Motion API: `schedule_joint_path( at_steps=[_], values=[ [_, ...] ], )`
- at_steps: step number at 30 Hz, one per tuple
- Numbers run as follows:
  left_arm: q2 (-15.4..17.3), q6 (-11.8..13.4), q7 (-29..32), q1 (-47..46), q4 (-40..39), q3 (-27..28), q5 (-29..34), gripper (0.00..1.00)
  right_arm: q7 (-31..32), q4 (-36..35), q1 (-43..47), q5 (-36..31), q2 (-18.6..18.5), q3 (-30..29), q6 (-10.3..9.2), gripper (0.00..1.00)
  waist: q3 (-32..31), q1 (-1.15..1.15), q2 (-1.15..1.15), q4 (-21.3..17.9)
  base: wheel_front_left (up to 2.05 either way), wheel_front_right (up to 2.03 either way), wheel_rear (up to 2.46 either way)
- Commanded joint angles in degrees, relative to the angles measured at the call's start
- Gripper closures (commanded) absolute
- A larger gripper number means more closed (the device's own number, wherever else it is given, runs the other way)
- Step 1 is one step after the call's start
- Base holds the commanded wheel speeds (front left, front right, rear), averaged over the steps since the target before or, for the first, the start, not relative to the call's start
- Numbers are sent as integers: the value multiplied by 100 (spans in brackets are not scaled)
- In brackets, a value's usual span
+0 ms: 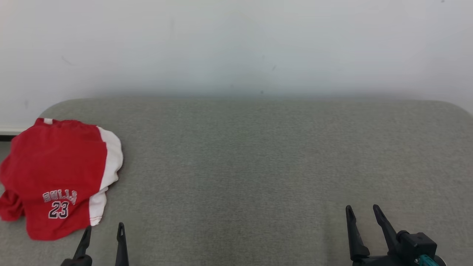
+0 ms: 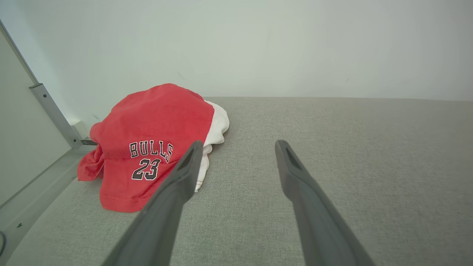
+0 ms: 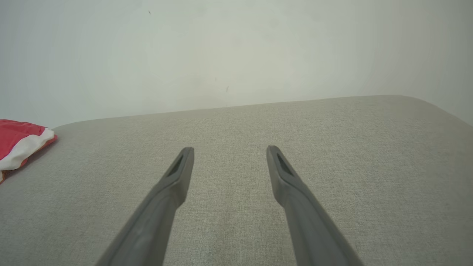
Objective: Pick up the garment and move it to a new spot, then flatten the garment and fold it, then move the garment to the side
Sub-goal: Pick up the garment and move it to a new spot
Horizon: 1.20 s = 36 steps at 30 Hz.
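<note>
The garment point(image 1: 55, 177) is a red piece with white side panels and "BULLS 23" printed on it, lying crumpled at the far left of the grey padded surface point(image 1: 258, 166). The left wrist view shows the garment point(image 2: 147, 144) bunched up ahead and to the left. My left gripper point(image 1: 104, 229) stands open just below the garment's lower right corner, apart from it. In its own view the left gripper point(image 2: 239, 145) holds nothing. My right gripper point(image 1: 363, 210) is open at the lower right, far from the cloth. The right gripper point(image 3: 230, 149) is empty, with the garment's edge point(image 3: 22, 144) at the far left.
A pale wall point(image 1: 236, 44) rises behind the padded surface. A metal frame rail point(image 2: 55, 114) and a pale ledge run along the surface's left side, close to the garment. The surface's far corners are rounded.
</note>
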Motion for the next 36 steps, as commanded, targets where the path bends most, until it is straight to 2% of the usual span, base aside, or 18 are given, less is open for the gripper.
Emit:
schedule_joint_path(
  at_steps=[1,19,29,36],
  values=[
    [31,20,-21,14,32,3,-25,0,13,14,63,51,7,0,-12,0,-6,0,0,256,0,0,0],
    [131,169,-73,59,83,36,-58,0,-33,147,102,151,6,-2,-12,0,12,0,0,1747,0,0,0],
    [150,283,-97,93,47,53,-52,0,-60,184,88,167,6,39,-12,0,53,0,0,2160,0,0,0],
    [126,360,-132,81,29,47,-59,0,-34,183,58,142,6,42,-12,0,85,0,0,2312,0,0,0]
  ],
)
